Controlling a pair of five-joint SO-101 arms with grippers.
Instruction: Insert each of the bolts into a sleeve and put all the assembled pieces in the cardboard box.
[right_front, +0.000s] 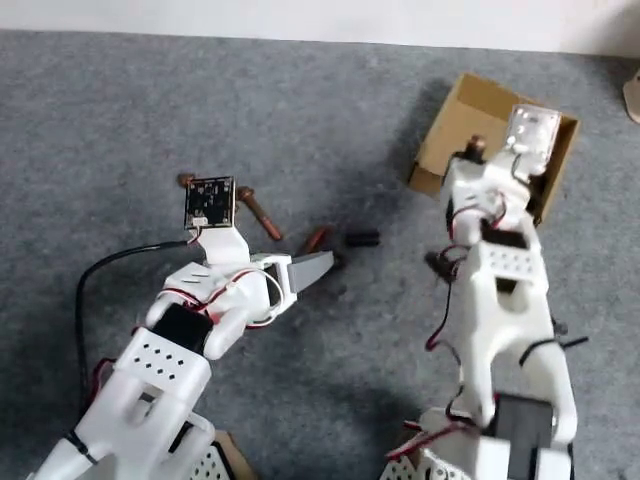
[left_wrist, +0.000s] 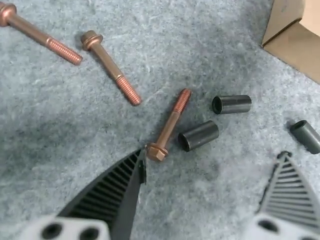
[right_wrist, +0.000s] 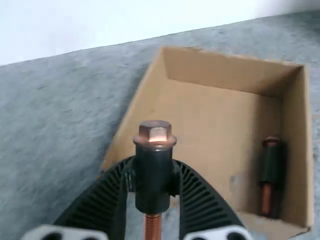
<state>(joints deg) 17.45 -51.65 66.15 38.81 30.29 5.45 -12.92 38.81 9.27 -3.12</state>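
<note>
Where the right pincer (right_wrist: 152, 172) hangs over the rim of the box (right_wrist: 220, 75), it is clamped on the sleeve of an assembly (right_wrist: 153, 150). The bolt head protrudes from one end and the thread from the other. A second assembly (right_wrist: 271, 175) lies inside the box against one wall. The left pincer (left_wrist: 214, 154) is spread wide, above the surface (left_wrist: 75, 115). One fingertip (left_wrist: 135, 165) lines up with the head of a bolt (left_wrist: 169, 125) in the left wrist view, but is well above it. Three sleeves (left_wrist: 198, 135) lie loose nearby, the nearest just beside that bolt. Two more bolts (left_wrist: 111, 66) lie farther off.
</note>
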